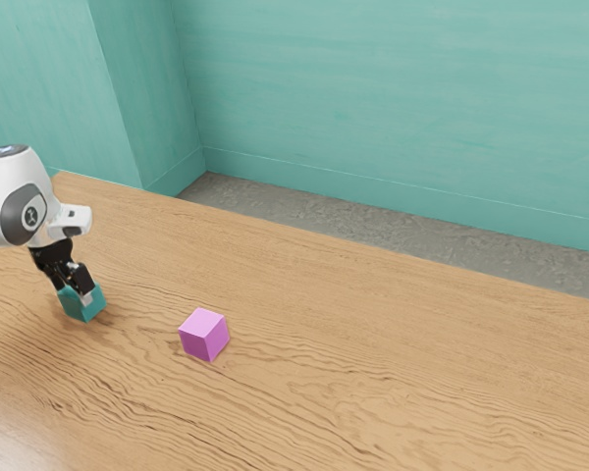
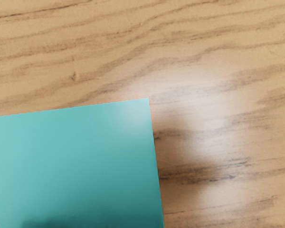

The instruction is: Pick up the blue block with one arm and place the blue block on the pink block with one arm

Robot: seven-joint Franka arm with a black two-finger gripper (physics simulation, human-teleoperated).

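At the exterior view's left the arm's white wrist reaches down to the gripper (image 1: 76,287), whose black fingers stand narrowly apart and closed on the upper part of the blue block (image 1: 84,306) from two sides. So the grasp looks made, and the block is just over the wood or still touching it; I cannot tell which. The block is a small, hard-edged cube with flat matte faces, more teal than true blue. In the wrist view it is a plain smooth face (image 2: 76,166) right under the hand, with a soft shadow on the boards beside it. To the right in the exterior view, apart from the held cube, sits the pink block (image 1: 204,334) — a cube of like size, matte magenta with crisp corners and a bare, level top. The lift or the rest of it, the carry across and the placing on that top are, by my judgement, what is left: picking up is not yet done and stacking not begun. The table (image 1: 393,373) is light wood with long wavy grain and a faint sheen. Behind it lie a strip of rough grey floor (image 1: 422,235) and flat teal walls (image 1: 393,98).
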